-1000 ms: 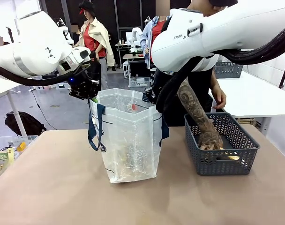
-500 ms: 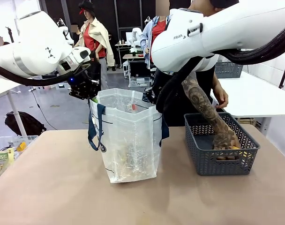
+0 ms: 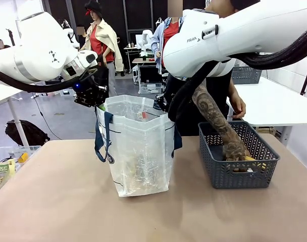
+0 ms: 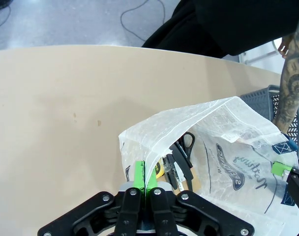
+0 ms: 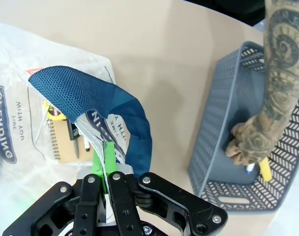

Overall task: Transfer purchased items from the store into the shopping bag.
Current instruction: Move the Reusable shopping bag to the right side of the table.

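Nearest, the shopping bag [image 3: 141,151] stands upright on the table [image 3: 57,212], with its mouth stretched open between two pinches. The left gripper [image 4: 142,178] is clamped on the thin rim at one corner. The right gripper [image 5: 103,156] is clamped on the rim at the opposite corner, with a blue handle [image 5: 115,113] draped over it. That film looks slick, so either pinch could slide off, and the mouth would then sag shut. The draped handle could also snag an item on its way in.

Just beside the bag sits the grey basket [image 3: 220,176], apart from it. The person's hand [image 5: 249,142] is down on the basket floor with its fingers curled. A yellow stick [image 5: 264,170] and a white-and-blue tip poke out beneath it, but I cannot tell whether either is truly gripped. A loose hold could drop the item on the table between basket and bag. The right arm's elbow hangs over that gap, so a lifted forearm might knock it and tug the rim.

- One bag, with two blue handles.
- One basket.
- Two grippers.
- In the bag: one pair of black scissors [image 4: 183,147], one spiral notebook [image 5: 56,140], at least one dark pen and something yellow.
- Two slim items by the hand, with more perhaps hidden.
- Farther off, the person's other hand [image 3: 237,106] hangs loosely and empty.
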Tool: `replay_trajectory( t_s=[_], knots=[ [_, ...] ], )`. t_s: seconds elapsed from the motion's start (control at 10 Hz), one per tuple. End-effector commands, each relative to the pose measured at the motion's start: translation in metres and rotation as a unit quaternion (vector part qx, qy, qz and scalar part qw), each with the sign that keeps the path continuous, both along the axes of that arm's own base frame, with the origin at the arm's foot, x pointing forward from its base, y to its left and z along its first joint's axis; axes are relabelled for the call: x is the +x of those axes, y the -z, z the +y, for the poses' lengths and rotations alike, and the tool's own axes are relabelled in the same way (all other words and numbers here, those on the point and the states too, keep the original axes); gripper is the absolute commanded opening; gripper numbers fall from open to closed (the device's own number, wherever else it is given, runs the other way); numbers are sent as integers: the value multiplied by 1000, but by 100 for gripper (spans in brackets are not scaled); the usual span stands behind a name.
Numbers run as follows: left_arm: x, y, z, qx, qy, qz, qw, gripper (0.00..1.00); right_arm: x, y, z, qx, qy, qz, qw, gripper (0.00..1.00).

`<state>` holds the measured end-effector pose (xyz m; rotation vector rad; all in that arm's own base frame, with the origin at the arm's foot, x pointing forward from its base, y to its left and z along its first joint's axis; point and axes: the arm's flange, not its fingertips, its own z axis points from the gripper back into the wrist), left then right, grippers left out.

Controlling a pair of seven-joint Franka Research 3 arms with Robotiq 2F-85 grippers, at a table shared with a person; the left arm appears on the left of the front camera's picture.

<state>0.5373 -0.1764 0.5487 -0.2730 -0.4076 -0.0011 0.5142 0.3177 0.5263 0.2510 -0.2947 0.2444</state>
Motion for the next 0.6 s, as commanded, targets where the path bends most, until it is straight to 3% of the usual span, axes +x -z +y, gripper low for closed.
replay_trajectory(
  t_s=[0.0, 0.5],
  knots=[
    [-4, -2, 3, -3, -9, -3, 1000, 0, -3, 1, -4, 7, 6, 2, 1000, 0],
    [-4, -2, 3, -3, -9, -3, 1000, 0, -3, 1, -4, 7, 6, 2, 1000, 0]
  ],
)
